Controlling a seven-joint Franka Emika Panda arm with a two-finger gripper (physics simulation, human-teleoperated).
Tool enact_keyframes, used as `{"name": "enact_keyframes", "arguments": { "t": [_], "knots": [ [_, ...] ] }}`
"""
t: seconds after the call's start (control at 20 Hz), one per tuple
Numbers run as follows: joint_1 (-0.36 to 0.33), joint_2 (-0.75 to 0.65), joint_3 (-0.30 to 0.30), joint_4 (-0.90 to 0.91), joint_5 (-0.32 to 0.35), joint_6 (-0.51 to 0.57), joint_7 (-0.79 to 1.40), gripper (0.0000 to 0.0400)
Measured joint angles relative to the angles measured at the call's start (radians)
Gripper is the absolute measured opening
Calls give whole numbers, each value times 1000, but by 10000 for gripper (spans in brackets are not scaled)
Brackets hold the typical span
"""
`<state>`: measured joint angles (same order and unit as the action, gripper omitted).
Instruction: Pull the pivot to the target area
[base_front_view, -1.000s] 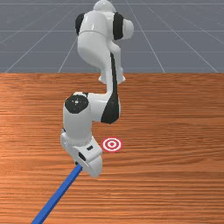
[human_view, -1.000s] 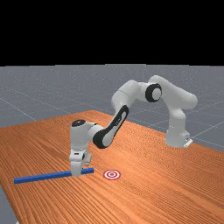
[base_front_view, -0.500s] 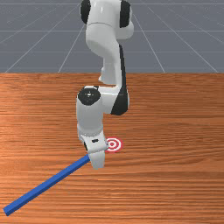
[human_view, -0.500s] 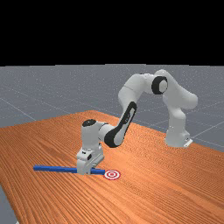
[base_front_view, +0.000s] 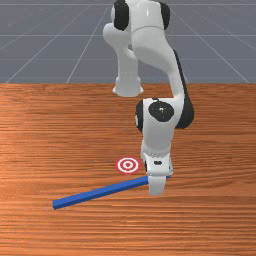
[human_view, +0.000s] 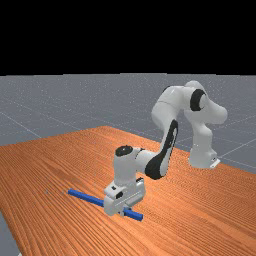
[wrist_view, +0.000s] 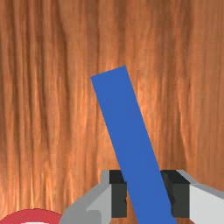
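Note:
My gripper (base_front_view: 157, 183) points down near the front view's middle, to the right of the red-and-white target (base_front_view: 128, 165). A long blue bar (base_front_view: 100, 192) lies on the table, running from the hand toward the front view's lower left; a short end sticks out past the hand. In the wrist view the gripper (wrist_view: 146, 194) is shut on the bar (wrist_view: 129, 127), one dark pad against each side, near the bar's end. Beside the fingers shows part of the target's red rim (wrist_view: 37, 213). The hand hides the target in the far view, where the bar (human_view: 85, 197) slants beneath it.
The wooden table (base_front_view: 215, 215) extends on all sides of the bar. The arm's base (human_view: 202, 159) stands at the table's back, on the far view's right, and the forearm reaches over the table from there.
My hand has carried the gripped bar toward the front view's right, past the target. The bar has swung flatter across the front view, its long end moving right and up.

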<state>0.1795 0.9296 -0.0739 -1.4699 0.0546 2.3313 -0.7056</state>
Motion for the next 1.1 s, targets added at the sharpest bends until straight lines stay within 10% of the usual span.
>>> {"name": "enact_keyframes", "arguments": {
  "t": [0.3,1.1],
  "knots": [
    [-5,-83,85,-157,-84,83,-311,96],
    [68,-320,41,-629,-146,300,-231,96]
  ]
}}
